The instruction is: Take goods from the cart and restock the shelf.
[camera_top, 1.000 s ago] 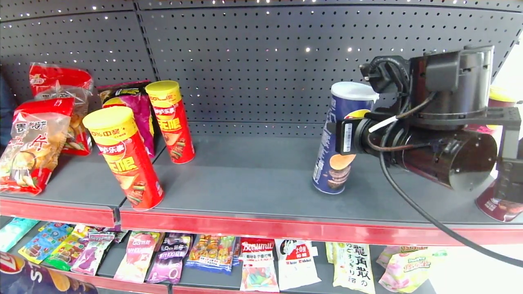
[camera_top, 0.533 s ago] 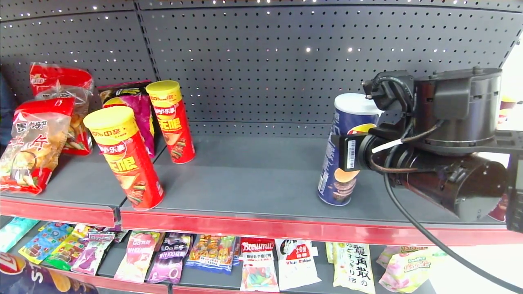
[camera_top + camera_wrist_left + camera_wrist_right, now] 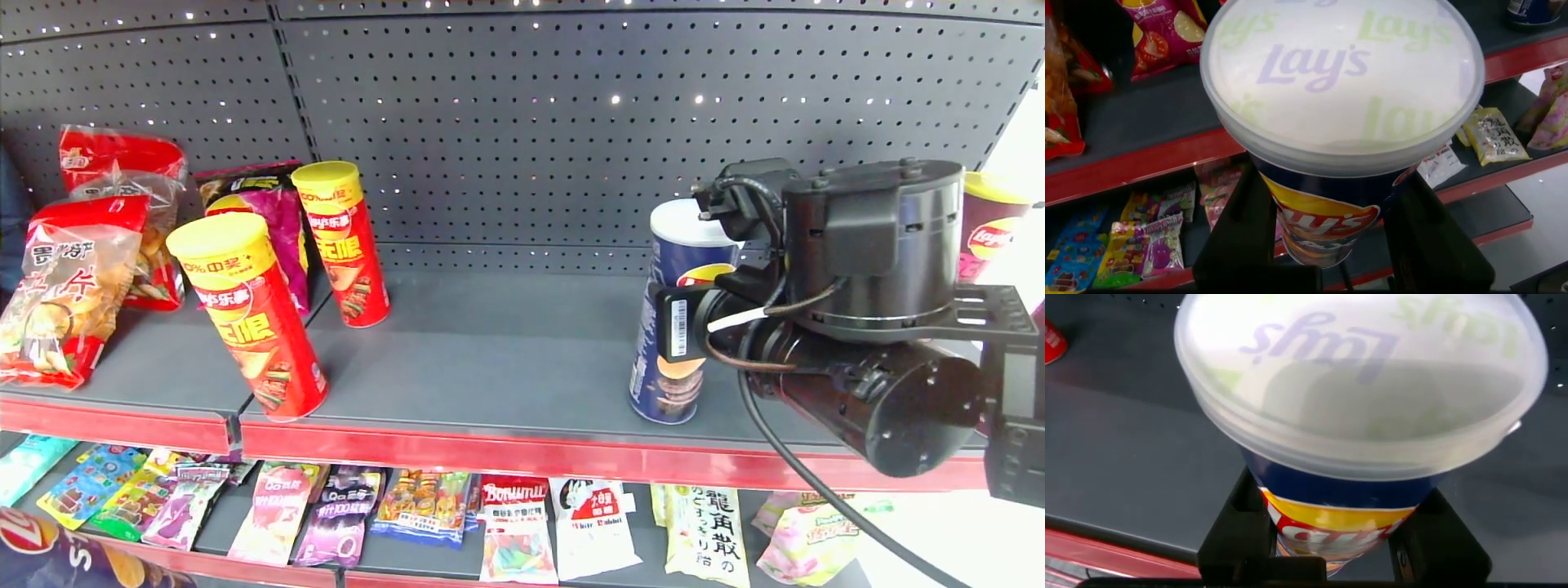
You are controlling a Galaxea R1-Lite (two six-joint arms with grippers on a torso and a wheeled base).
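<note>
Head view first. The right tool [image 3: 679, 322] is clamped on the blue can [image 3: 671, 392] about mid-height, pads on either side of the tube. The can leans a touch, with its base down at the front of the shelf [image 3: 506, 351]. We can't tell whether it is touching the board or just clear of it. Two red cans [image 3: 249, 318] stand well apart to the left, a dark red can [image 3: 988, 229] stands at the back right, and the snack bags [image 3: 65, 286] sit at the far left.

We judge this to be a light, stiff card tube with a glossy, slippery skin. It is tall and narrow, so it should tip easily, and the crisps inside would be brittle. A mid-body hold with modest squeeze looks right, never by the lid.

Now the left wrist view. The left tool [image 3: 1331, 249] is closed on a second blue can [image 3: 1339, 106], with dark fingers [image 3: 1241, 229] hugging its sides below the lid. It is held out in front of the shelving, not yet on a board. The pale plastic lid is on, so the contents are hidden.

Finally the right wrist view. We look down on the blue can [image 3: 1360, 384], with the right tool [image 3: 1339, 539] gripping its middle over grey shelf. This lid is also seated, so nothing inside can be seen.
</note>
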